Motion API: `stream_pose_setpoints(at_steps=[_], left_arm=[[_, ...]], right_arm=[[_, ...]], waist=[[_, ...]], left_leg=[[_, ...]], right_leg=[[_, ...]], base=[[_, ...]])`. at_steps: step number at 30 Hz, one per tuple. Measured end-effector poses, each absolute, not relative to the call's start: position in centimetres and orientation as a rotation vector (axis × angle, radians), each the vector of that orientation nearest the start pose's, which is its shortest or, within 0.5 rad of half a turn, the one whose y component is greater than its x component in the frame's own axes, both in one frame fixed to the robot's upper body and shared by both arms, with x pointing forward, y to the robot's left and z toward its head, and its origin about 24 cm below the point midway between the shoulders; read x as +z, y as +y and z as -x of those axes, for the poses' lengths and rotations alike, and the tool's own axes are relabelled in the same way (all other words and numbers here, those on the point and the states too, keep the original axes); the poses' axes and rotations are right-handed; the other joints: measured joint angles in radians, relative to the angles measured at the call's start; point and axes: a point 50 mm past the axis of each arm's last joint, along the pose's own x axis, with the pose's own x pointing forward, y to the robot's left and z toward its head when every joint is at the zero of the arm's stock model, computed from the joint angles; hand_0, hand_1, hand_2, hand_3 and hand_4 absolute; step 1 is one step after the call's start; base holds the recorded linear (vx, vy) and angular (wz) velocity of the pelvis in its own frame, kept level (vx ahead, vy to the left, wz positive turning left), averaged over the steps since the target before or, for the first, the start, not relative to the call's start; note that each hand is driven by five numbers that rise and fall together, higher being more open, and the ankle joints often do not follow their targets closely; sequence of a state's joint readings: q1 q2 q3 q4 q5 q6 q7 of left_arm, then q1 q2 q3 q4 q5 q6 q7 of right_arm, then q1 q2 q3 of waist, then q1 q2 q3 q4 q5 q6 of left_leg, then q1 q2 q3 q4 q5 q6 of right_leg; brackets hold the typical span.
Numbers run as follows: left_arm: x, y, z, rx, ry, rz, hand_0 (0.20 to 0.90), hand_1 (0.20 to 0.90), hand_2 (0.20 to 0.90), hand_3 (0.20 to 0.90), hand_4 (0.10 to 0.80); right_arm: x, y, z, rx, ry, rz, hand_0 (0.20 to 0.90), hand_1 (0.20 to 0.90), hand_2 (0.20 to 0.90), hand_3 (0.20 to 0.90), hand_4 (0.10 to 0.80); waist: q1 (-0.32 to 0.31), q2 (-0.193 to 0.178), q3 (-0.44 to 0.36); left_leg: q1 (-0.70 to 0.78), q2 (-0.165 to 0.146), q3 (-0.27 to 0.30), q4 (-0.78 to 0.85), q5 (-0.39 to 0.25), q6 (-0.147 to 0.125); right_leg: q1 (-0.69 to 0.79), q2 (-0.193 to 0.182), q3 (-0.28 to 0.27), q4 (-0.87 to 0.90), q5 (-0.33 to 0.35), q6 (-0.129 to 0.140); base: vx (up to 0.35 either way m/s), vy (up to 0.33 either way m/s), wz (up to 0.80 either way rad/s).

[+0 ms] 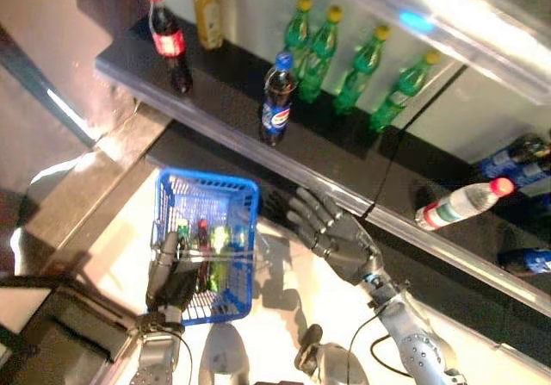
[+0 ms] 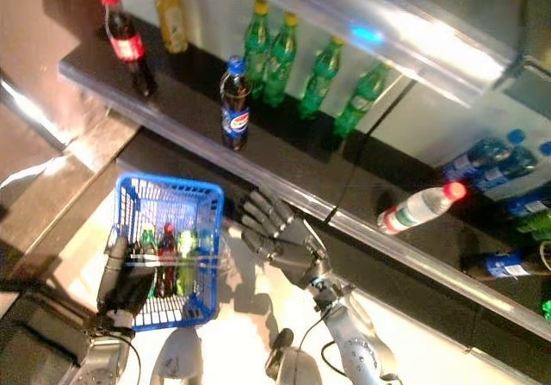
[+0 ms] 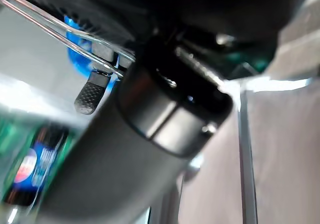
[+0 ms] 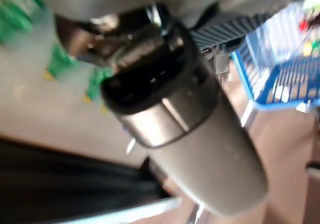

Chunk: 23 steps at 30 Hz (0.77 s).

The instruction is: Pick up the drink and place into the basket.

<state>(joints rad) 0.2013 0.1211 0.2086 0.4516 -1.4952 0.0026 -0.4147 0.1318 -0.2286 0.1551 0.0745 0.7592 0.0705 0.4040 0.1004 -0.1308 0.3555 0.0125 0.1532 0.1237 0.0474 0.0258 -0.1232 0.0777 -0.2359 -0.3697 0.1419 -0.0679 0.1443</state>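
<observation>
My left hand (image 1: 172,275) is shut on the thin wire handles of the blue basket (image 1: 232,187), held up at the lower left; the wires show in the left wrist view (image 3: 60,33). Several drinks (image 1: 209,243) lie inside the basket. My right hand (image 1: 331,230) is open and empty, fingers spread, just right of the basket and below the shelf edge. On the dark shelf (image 1: 224,101) stand a dark bottle with a blue cap (image 1: 277,99), a dark bottle with a red cap (image 1: 168,39), a yellow bottle (image 1: 207,10) and green bottles (image 1: 344,62).
A clear bottle with a red cap (image 1: 461,202) stands upright on the dark shelf at the right. Blue-labelled bottles (image 1: 516,163) stand beyond it. A shiny rail (image 1: 413,230) runs along the dark shelf's front edge.
</observation>
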Motion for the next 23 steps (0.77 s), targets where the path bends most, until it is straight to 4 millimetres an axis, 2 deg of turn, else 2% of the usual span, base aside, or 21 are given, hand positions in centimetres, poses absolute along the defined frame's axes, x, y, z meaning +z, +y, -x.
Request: stream_pose_setpoints(at_steps=[2,4,6,11,14,15,17,18,23], left_arm=[[-9.1,24.0,-14.4,0.476,0.095,1.346,0.300,0.300,0.300,0.200,0.100],[-10.3,24.1,-13.3,0.554,0.146,1.340,0.300,0.300,0.300,0.200,0.100],[-10.4,24.2,-13.8,0.579,0.154,1.333,0.300,0.300,0.300,0.200,0.100],[-12.6,23.4,-13.4,0.730,0.297,1.342,0.300,0.300,0.300,0.200,0.100],[-13.6,22.7,-12.7,0.770,0.378,1.302,0.300,0.300,0.300,0.200,0.100],[-13.7,22.6,-12.6,0.772,0.384,1.295,0.300,0.300,0.300,0.200,0.100],[-14.3,22.4,-11.8,0.798,0.447,1.257,0.300,0.300,0.300,0.200,0.100],[-14.5,22.4,-11.4,0.808,0.470,1.247,0.300,0.300,0.300,0.200,0.100],[-14.8,22.5,-10.9,0.829,0.489,1.227,0.300,0.300,0.300,0.200,0.100]], right_arm=[[-3.6,-15.9,-20.2,0.322,0.363,-0.523,0.900,0.900,0.900,0.900,0.800],[-5.9,-16.6,-18.7,0.248,0.474,-0.448,0.900,0.900,0.900,0.900,0.800],[-7.6,-17.2,-17.5,0.190,0.555,-0.374,0.900,0.900,0.900,0.900,0.800],[-11.5,-18.4,-14.4,0.079,0.744,-0.080,0.900,0.900,0.900,0.900,0.800],[-13.9,-19.4,-11.6,0.027,0.898,0.051,0.900,0.900,0.900,0.900,0.800],[-14.1,-19.6,-11.2,0.019,0.917,0.062,0.900,0.900,0.900,0.900,0.800],[-15.6,-20.4,-8.6,-0.038,1.042,0.087,0.900,0.900,0.900,0.900,0.800],[-15.8,-20.6,-7.9,-0.052,1.067,0.084,0.900,0.900,0.900,0.900,0.800],[-16.3,-21.2,-6.3,-0.147,1.129,0.042,0.900,0.900,0.900,0.900,0.800]], waist=[[-0.016,0.004,-0.059],[-0.030,0.003,-0.075],[-0.047,0.007,-0.083],[-0.055,0.049,-0.172],[-0.053,0.079,-0.210],[-0.052,0.083,-0.213],[-0.050,0.099,-0.252],[-0.050,0.103,-0.256],[-0.054,0.101,-0.271]], left_leg=[[0.027,0.000,0.013,-0.032,0.005,-0.001],[0.054,0.003,0.031,-0.056,0.011,-0.002],[0.071,0.007,0.034,-0.070,0.017,-0.004],[0.076,0.010,0.060,-0.093,0.022,-0.005],[0.086,0.009,0.061,-0.109,0.027,-0.006],[0.090,0.009,0.062,-0.114,0.029,-0.006],[0.097,0.009,0.064,-0.132,0.035,-0.008],[0.101,0.009,0.066,-0.132,0.034,-0.008],[0.109,0.013,0.081,-0.132,0.034,-0.009]], right_leg=[[0.013,0.008,0.016,-0.032,0.012,0.003],[0.028,0.013,0.023,-0.050,0.018,0.003],[0.044,0.021,0.025,-0.072,0.029,0.002],[0.044,0.032,0.044,-0.122,0.057,0.002],[0.058,0.036,0.042,-0.149,0.069,0.002],[0.060,0.037,0.043,-0.150,0.069,0.002],[0.062,0.040,0.043,-0.162,0.071,0.003],[0.066,0.040,0.043,-0.164,0.071,0.003],[0.070,0.043,0.047,-0.166,0.072,0.001]], base=[[-0.006,-0.005,-0.24],[-0.015,-0.006,-0.18],[-0.021,0.001,-0.12],[-0.016,0.004,-0.14],[0.000,0.000,0.00],[0.000,0.000,0.00],[0.021,0.005,-0.01],[0.046,0.010,-0.06],[0.013,0.005,-0.02]])
